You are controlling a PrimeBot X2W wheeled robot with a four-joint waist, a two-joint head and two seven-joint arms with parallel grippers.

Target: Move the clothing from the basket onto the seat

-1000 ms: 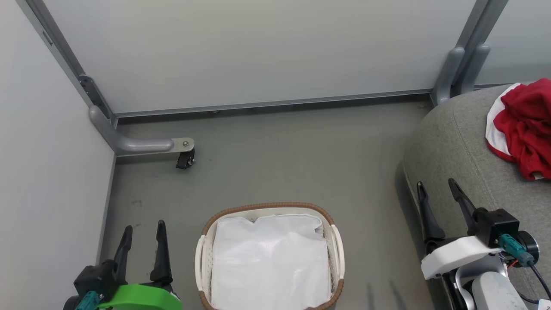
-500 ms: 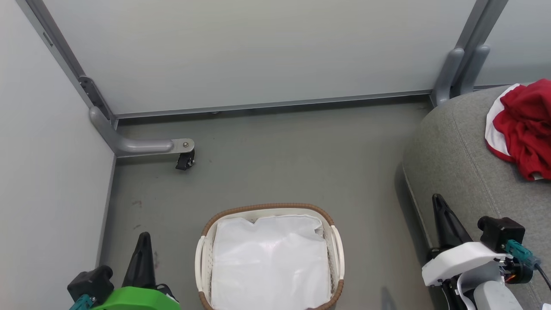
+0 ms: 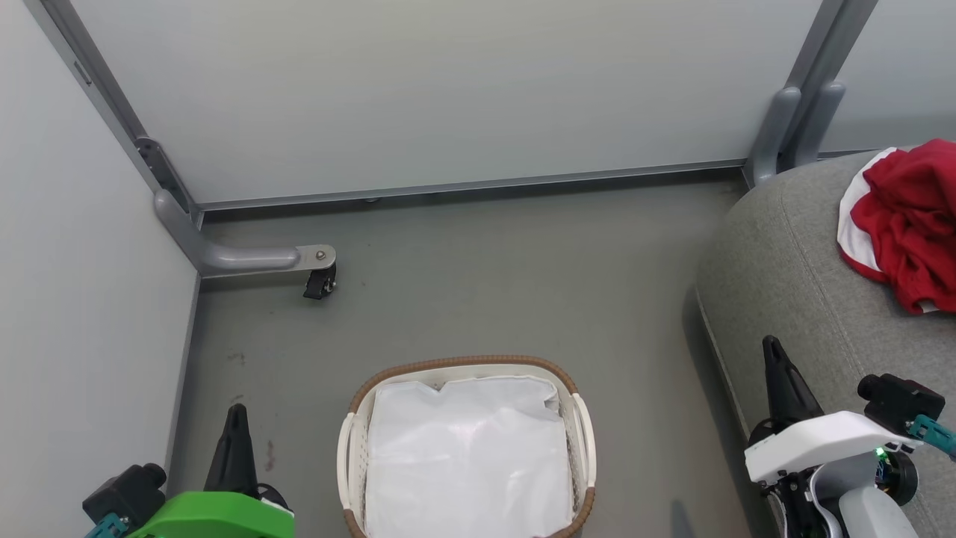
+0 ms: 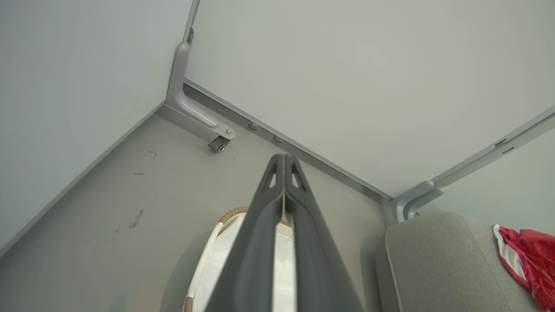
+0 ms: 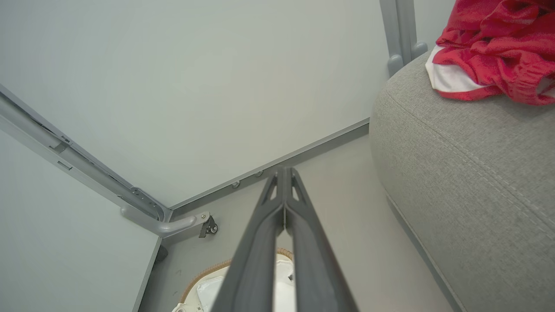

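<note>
Pale partition panels in grey metal frames enclose a grey floor. A curved metal foot reaches out from the left corner, with a small black caster under its tip. A small reddish stain marks the floor.

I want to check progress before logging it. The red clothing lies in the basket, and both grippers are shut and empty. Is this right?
Not quite. The clothing lies on the seat, not in the basket, as the head view shows. The left gripper and right gripper are indeed shut and empty.
</note>
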